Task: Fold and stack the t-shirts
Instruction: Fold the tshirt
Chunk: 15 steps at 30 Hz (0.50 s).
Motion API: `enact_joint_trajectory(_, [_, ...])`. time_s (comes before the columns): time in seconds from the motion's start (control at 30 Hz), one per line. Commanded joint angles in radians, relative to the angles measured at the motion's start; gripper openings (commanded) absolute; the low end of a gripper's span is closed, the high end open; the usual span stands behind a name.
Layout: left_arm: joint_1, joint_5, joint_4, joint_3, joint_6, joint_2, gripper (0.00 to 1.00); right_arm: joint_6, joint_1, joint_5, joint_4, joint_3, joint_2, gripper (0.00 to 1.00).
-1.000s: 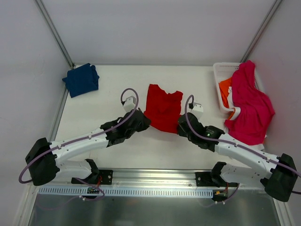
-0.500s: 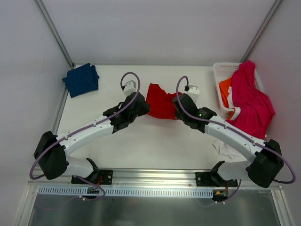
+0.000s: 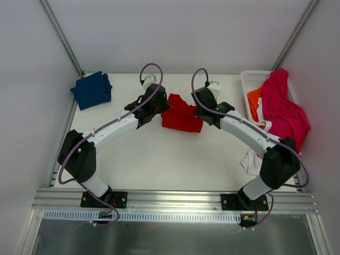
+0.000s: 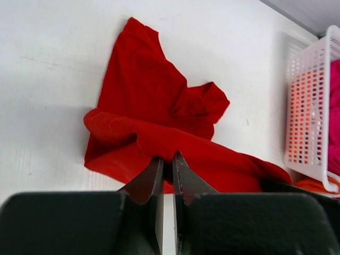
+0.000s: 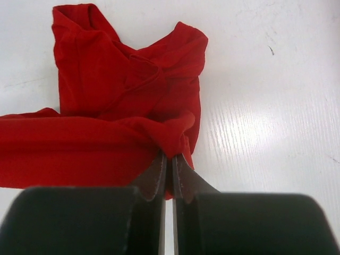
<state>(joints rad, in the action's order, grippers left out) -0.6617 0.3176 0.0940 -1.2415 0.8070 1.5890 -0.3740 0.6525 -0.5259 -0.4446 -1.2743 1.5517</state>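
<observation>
The red t-shirt [image 3: 181, 116] lies in the middle of the table, its near hem lifted and carried over towards the collar. My left gripper [image 3: 161, 107] is shut on the hem's left corner; the red cloth [image 4: 154, 106] shows pinched between its fingers. My right gripper [image 3: 204, 109] is shut on the hem's right corner; the shirt also shows in the right wrist view [image 5: 127, 101]. The navy blue t-shirt [image 3: 92, 90] lies folded at the far left corner.
A white basket [image 3: 249, 79] stands at the far right with an orange shirt [image 3: 255, 101] inside and a magenta-pink shirt [image 3: 284, 114] draped over its rim. White cloth [image 3: 249, 162] lies by the right arm. The basket also shows in the left wrist view [image 4: 311, 106].
Both grippers have moved away from the near edge towards the back, carrying the red shirt's near hem over its body. The shirt now looks half as long.
</observation>
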Motion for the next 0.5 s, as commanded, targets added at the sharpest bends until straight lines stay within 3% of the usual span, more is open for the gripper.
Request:
enact_joint_trajectory(0.0, [0.036, -0.011, -0.01, -0.087, -0.051, 0.045, 0.0, 0.043, -0.03, 0.004, -0.016, -0.063, 0.044, 0.01])
enact_joint_trajectory(0.47, [0.142, -0.126, -0.016, -0.331, -0.078, 0.318, 0.0, 0.072, -0.157, 0.078, -0.014, -0.261, 0.255, 0.01])
